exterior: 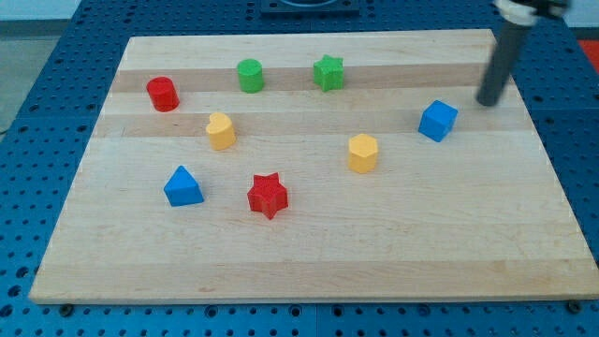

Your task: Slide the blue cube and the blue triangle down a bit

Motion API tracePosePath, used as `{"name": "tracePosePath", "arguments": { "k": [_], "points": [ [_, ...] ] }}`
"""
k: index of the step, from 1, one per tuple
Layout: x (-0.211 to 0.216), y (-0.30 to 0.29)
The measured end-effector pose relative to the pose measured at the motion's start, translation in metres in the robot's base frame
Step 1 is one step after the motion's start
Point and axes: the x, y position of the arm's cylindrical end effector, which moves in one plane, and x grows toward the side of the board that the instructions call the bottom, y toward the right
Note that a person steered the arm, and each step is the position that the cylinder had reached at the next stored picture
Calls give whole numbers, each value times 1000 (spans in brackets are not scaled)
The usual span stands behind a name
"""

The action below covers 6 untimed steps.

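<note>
Blocks on a wooden bench, one rod-ended arm above. Blue cube sits toward the view's right, in the upper half; blue triangle sits well apart from it, toward the view's left and lower, with the red star near its right side. Both task blocks look small, rigid and light, likely to slide readily on the smooth wood and to turn if pushed off-centre; the sound contact for each is judged to be the middle of the face toward the view's top, so that the push runs toward the view's bottom. No claw is fitted: the arm ends in a straight dark rod that neither opens nor holds anything. My tip stands near the cube, just to its upper right, apart from it and touching no block. Bystanders: red cylinder, green cylinder, green star, yellow heart, yellow hexagon.
</note>
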Motion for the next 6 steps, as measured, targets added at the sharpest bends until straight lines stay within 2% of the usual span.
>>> {"name": "tracePosePath", "arguments": {
  "k": [1, 2, 3, 4, 6],
  "points": [
    [30, -17],
    [85, -56],
    [105, -142],
    [105, -204],
    [105, -204]
  ]
}}
